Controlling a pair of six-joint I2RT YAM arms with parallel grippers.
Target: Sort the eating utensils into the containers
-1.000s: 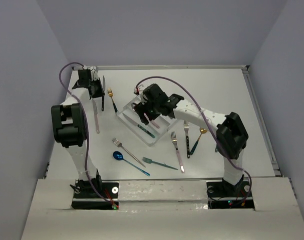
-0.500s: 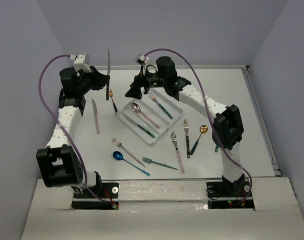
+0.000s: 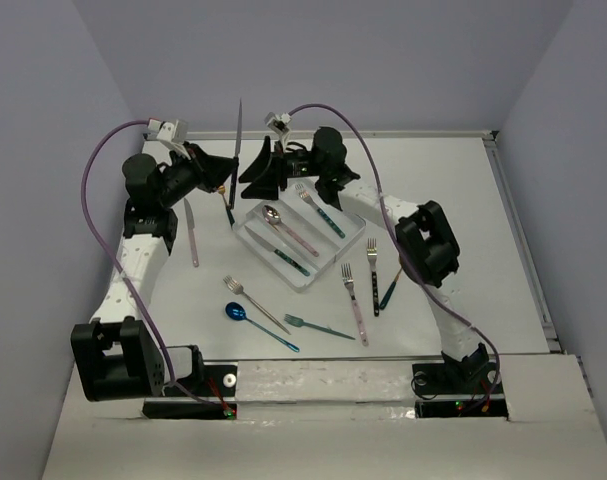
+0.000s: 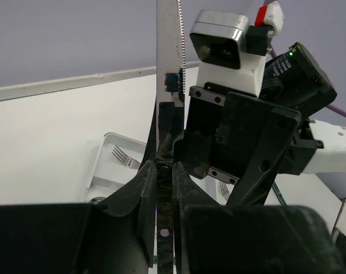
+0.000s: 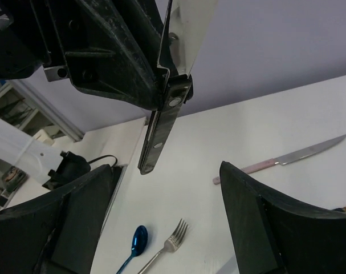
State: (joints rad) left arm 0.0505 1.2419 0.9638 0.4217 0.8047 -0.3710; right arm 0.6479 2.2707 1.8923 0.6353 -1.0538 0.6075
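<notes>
White bench (image 3: 453,200) down below; my left hand (image 4: 164,170) is gripping a dark-handled knife (image 4: 170,57) upright, blade up, and my right hand (image 5: 166,188) is hanging wide open right beside it.

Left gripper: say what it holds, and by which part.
The left gripper pinches a dark-handled knife where handle meets blade, blade up. The right gripper is open, holding nothing.

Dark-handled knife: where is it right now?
Top external view, upper left of centre: the knife stands upright, clamped in the left gripper, facing the open right gripper, just beyond the white tray.
</notes>
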